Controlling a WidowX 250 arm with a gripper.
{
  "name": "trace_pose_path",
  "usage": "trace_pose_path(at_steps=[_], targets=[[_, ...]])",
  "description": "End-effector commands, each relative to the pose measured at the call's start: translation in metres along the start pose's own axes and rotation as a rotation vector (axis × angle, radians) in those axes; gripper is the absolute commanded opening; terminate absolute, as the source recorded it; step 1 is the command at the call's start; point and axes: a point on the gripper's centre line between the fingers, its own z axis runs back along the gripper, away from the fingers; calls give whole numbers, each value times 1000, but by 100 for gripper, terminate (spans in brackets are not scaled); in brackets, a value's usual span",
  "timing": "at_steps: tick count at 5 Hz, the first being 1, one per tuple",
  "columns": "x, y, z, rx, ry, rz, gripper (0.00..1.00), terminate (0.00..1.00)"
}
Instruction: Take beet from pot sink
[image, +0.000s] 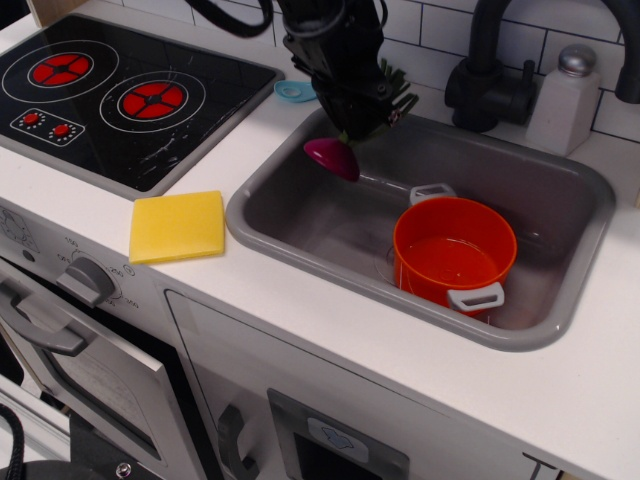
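Observation:
The black gripper (352, 118) is shut on the green leaves of the beet (333, 158), whose magenta bulb hangs tip down over the left part of the grey sink (300, 245), above its floor. The orange pot (455, 253) stands empty in the right half of the sink, well to the right of the beet, with one grey handle at the back and one at the front. The gripper's fingertips are hidden among the leaves.
A yellow sponge (177, 226) lies on the white counter left of the sink. A black stove top (110, 90) is at the far left. A blue brush (293, 92) lies behind the gripper. A black faucet (487, 75) and a white shaker (567, 98) stand behind the sink.

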Motion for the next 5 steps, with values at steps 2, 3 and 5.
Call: trace_pose_path(at_steps=[2,3,5], targets=[[23,17,-6,63,-10,64,100,0],[26,16,9,64,-8,92,100,0],[28,16,21,65,-20,98,100,0]])
